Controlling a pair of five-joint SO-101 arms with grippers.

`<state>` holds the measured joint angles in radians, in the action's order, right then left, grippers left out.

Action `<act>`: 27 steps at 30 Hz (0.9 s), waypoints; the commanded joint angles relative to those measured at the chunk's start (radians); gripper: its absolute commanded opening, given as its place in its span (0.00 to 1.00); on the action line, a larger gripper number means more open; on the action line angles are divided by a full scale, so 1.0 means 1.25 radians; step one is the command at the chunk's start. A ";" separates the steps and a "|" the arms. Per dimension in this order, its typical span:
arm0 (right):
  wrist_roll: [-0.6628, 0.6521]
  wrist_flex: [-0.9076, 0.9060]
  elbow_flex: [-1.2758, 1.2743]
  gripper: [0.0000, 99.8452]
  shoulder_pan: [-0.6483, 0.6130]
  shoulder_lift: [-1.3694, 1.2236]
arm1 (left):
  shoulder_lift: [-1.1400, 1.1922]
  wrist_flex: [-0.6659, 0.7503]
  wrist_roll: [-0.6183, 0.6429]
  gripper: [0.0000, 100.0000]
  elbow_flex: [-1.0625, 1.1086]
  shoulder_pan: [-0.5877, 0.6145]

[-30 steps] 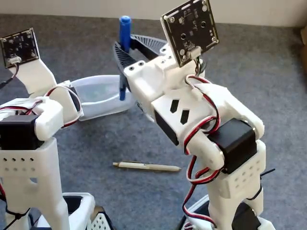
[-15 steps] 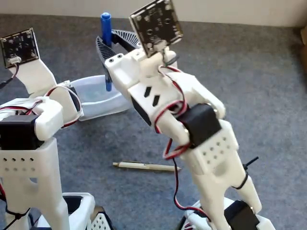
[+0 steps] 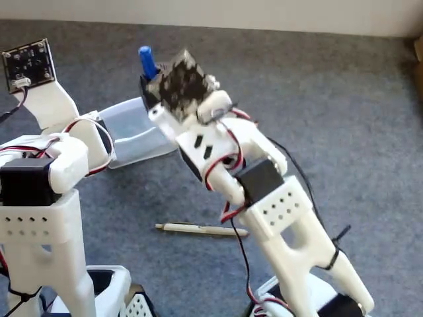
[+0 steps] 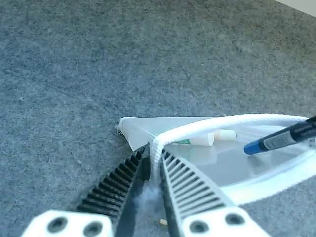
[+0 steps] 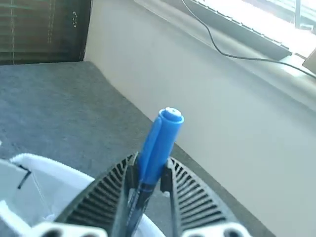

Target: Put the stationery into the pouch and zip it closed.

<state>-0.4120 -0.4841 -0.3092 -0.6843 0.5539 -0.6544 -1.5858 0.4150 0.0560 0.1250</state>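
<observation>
Clamping a blue pen (image 5: pixel 160 140) in the right gripper (image 5: pixel 148 170), butt end down over the pouch (image 4: pixel 232 122) just below, likely for dropping in. Pinching the pouch rim tight in the left gripper (image 4: pixel 154 163) to hold its mouth wide. Not yet fetched: a beige pen (image 3: pixel 201 229), well apart from both

A grey carpet (image 3: pixel 344 99) is spread across the whole high view and is bounded along the top edge of the frame by a pale wall (image 3: pixel 277 13). In the right wrist view, a dark cable (image 5: pixel 256 61) is laid along the pale wall, and a dark slatted panel (image 5: pixel 39 29) is set beside it.
</observation>
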 commanded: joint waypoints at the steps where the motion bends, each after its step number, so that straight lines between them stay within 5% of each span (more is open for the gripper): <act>1: -0.075 0.090 -0.109 0.00 -0.001 0.090 | -0.008 0.004 0.002 0.01 -0.008 -0.009; 18: -0.098 0.166 -0.303 0.01 -0.001 0.154 | -0.008 0.004 0.002 0.01 -0.008 -0.009; 27: 0.018 -0.029 -0.209 0.18 0.001 0.154 | -0.008 0.005 0.002 0.01 -0.008 -0.009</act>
<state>-0.4473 -0.4319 -0.6513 -0.6859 0.7319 -0.6544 -1.5858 0.4150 0.0560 0.1220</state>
